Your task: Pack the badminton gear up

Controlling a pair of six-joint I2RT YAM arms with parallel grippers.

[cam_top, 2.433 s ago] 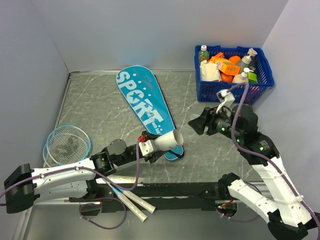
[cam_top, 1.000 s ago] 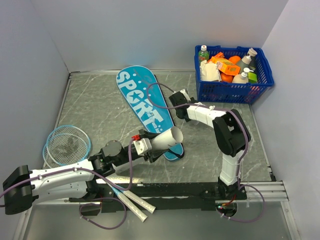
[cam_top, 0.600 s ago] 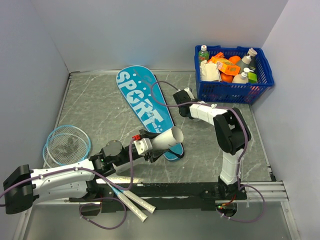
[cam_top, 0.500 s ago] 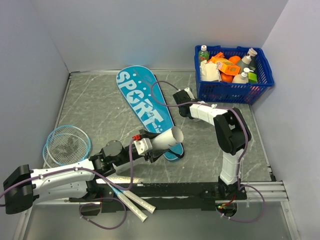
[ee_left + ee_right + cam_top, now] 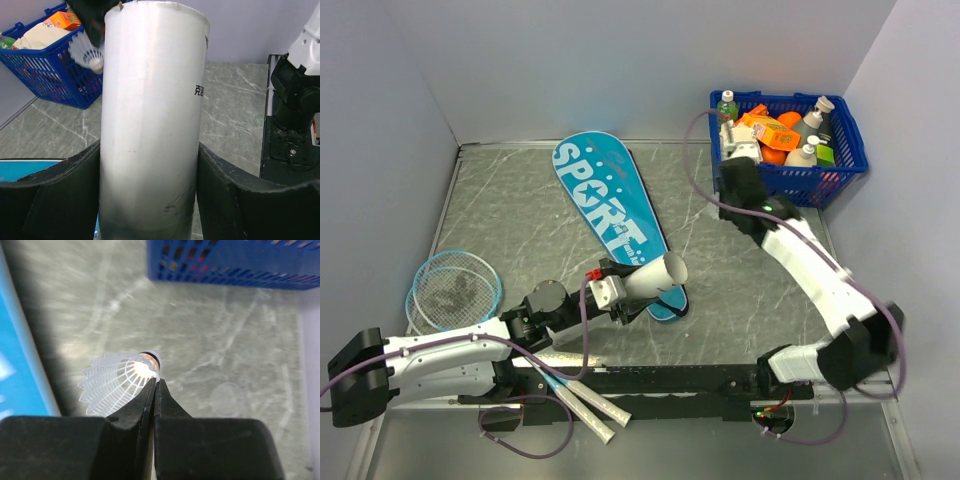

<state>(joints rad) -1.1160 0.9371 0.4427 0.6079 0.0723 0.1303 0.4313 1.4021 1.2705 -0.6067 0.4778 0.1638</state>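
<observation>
My right gripper (image 5: 156, 382) is shut on the white shuttlecock (image 5: 117, 382), pinching it near its cork above the grey floor. In the top view that gripper (image 5: 732, 188) hangs in front of the basket. The shuttlecock (image 5: 91, 54) also shows in the left wrist view, hanging beyond the tube's mouth. My left gripper (image 5: 149, 150) is shut on a white cardboard tube (image 5: 150, 110), held tilted over the narrow end of the teal SPORT bag (image 5: 610, 210), with the tube's open mouth (image 5: 670, 270) facing right. Two light-blue rackets (image 5: 450, 290) lie at the left, handles (image 5: 592, 408) near the front rail.
A blue plastic basket (image 5: 785, 170) full of bottles and groceries stands at the back right, just behind my right gripper. Grey walls close the back and both sides. The black rail (image 5: 700, 380) with the arm bases runs along the near edge.
The right gripper has closed on the shuttlecock beside the bag. It has since lifted the shuttlecock away toward the basket, the arm unfolding. The left arm and its tube have stayed put.
</observation>
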